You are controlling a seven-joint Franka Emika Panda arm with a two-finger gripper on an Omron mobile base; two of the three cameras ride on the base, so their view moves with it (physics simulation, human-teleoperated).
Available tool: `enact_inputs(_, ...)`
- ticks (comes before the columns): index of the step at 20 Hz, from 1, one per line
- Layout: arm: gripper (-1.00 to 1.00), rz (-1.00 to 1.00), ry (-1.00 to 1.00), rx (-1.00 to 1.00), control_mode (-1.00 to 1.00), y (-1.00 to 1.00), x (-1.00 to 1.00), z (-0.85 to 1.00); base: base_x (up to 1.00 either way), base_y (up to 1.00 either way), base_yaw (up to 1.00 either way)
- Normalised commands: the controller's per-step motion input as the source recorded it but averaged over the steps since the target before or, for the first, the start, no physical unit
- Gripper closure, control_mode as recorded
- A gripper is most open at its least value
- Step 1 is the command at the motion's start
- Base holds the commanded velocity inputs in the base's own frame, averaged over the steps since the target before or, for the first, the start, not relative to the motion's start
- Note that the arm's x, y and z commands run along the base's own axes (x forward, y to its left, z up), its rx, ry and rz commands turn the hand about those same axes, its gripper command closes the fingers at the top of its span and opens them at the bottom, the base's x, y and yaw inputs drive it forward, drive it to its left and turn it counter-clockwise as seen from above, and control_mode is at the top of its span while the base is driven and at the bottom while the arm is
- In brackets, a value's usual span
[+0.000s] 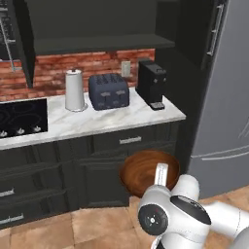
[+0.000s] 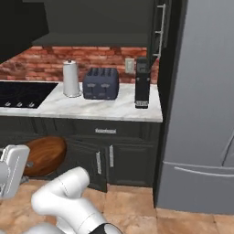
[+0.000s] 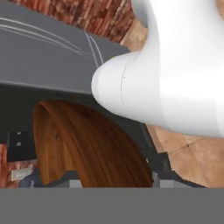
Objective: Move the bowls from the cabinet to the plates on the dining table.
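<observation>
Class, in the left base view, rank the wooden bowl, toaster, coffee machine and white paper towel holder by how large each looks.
1. Wooden bowl, largest, though nearest the camera, which inflates it.
2. Toaster.
3. Coffee machine.
4. White paper towel holder, smallest.

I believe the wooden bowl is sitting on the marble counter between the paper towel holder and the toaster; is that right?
Not quite. The wooden bowl is not on the marble counter; the left base view shows it held low in front of the dark base cabinets, at the gripper. The paper towel holder and toaster do stand side by side.
</observation>
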Motion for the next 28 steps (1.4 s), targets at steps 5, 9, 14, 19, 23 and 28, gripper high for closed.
enact_inputs(5,1.0,0.0,0.0,0.0,1.0,0.0,0.0,0.0,0.0,0.46,0.55)
enact_inputs(9,1.0,0.0,0.0,0.0,1.0,0.0,0.0,0.0,0.0,0.43,0.54)
enact_inputs(14,1.0,0.0,0.0,0.0,1.0,0.0,0.0,0.0,0.1,0.4,0.53)
enact_inputs(19,1.0,0.0,0.0,0.0,1.0,0.0,0.0,0.0,0.34,0.26,0.48)
enact_inputs(23,1.0,0.0,0.0,0.0,1.0,0.0,0.0,0.0,0.81,0.05,0.41)
enact_inputs(28,1.0,0.0,0.0,0.0,1.0,0.0,0.0,0.0,1.0,0.0,0.33)
